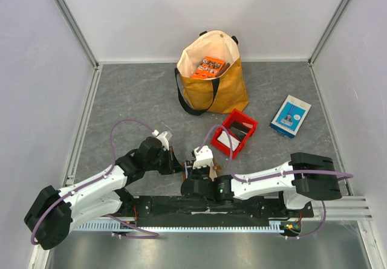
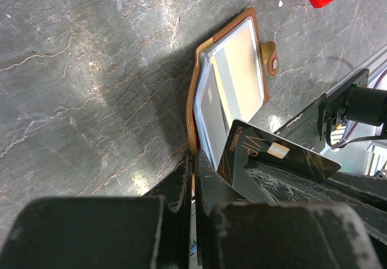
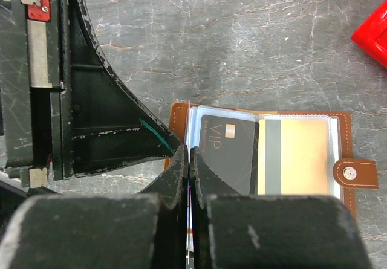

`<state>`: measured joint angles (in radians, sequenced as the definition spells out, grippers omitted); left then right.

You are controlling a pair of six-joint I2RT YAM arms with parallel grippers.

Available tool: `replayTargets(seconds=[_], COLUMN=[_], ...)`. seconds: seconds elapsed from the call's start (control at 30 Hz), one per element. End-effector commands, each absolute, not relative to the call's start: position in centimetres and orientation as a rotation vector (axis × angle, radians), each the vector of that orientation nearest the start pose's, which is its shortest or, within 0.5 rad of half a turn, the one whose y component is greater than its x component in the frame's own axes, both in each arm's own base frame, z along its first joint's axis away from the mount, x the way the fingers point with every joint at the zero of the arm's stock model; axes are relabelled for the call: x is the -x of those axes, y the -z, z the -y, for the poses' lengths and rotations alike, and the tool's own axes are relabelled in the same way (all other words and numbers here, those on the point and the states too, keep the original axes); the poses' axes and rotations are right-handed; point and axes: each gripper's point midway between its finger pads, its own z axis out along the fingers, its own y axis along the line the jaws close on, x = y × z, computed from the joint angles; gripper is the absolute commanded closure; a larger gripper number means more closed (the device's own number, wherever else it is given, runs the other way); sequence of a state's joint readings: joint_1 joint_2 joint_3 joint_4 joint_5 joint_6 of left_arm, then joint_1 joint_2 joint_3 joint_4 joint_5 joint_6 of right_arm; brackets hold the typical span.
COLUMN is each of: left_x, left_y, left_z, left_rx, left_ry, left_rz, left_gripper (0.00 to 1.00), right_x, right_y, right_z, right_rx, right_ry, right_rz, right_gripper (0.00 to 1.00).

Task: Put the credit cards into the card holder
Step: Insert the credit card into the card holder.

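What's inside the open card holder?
Clear sleeves, a dark VIP card and a gold striped card. The right gripper hides the card holder's near edge; anything there is unseen.

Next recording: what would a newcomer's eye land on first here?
The left gripper and right gripper are both shut on the open brown card holder in the near centre, with a dark VIP card lying across its inside. Behind them sit a red bin and a yellow tote bag.
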<state>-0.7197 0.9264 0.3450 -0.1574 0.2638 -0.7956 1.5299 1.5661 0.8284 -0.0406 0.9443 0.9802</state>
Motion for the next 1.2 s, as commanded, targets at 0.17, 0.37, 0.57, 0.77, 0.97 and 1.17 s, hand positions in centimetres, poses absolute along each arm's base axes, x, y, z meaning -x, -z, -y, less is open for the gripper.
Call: replayTargets(seconds=[0.17, 0.37, 0.57, 0.77, 0.97, 1.17], left_x=[-14.4, -14.4, -14.4, -14.3, -14.1, -14.1], left_y=[-7.0, -6.9, -6.2, -5.4, -4.1, -3.2], left_z=[22.7, 22.7, 22.2, 21.7, 21.3, 21.1], left_rx=[-0.039, -0.045, -0.049, -0.045, -0.040, -0.034], left_ry=[1.049, 1.040, 0.995, 0.963, 0.929, 0.904], left_rz=[-2.492, -2.493, -2.519, -2.535, -2.563, -2.573], left_gripper=[0.98, 0.98, 0.98, 0.98, 0.98, 0.98], right_x=[-14.1, -14.7, -15.1, -15.8, -15.9, -15.1], right_y=[-10.5, -10.7, -11.1, -10.3, -9.3, -10.5], right_z=[-37.4, -36.0, -33.7, -30.8, -31.5, -34.1], right_rx=[0.099, 0.120, 0.124, 0.073, 0.111, 0.183], right_ry=[-0.460, -0.340, -0.286, -0.274, -0.516, -0.845], right_rz=[-1.992, -1.981, -1.963, -2.012, -2.157, -2.169], right_gripper=[1.00, 1.00, 1.00, 1.00, 1.00, 1.00])
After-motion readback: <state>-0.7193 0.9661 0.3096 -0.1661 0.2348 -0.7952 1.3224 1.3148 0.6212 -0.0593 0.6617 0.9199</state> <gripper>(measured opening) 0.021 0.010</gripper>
